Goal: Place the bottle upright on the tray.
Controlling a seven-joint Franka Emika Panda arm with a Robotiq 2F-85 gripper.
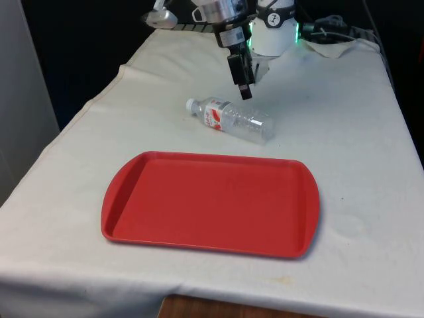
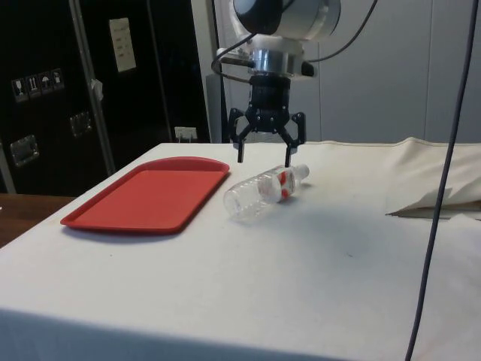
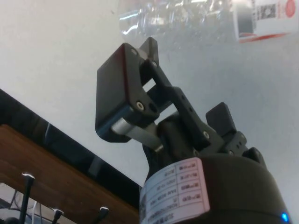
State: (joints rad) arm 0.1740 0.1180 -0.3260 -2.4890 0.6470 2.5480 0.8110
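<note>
A clear plastic bottle (image 1: 233, 120) with a white cap and a red-and-white label lies on its side on the white cloth, just beyond the red tray's (image 1: 212, 202) far rim. The tray lies flat with nothing on it. My black gripper (image 1: 245, 91) hangs open a little above the bottle, on the robot's side of it, holding nothing. From the side, the gripper (image 2: 264, 159) has its fingertips spread over the bottle (image 2: 267, 191) near the labelled end, with the tray (image 2: 150, 197) beside it. In the wrist view, the fingers (image 3: 120, 95) stand clear of the bottle (image 3: 196, 18).
A bunched fold of cloth with cables (image 1: 331, 36) lies at the table's far end, on the front view's right. A black cable (image 2: 443, 150) hangs down in the side view. The table edge (image 1: 86, 109) runs close on the front view's left.
</note>
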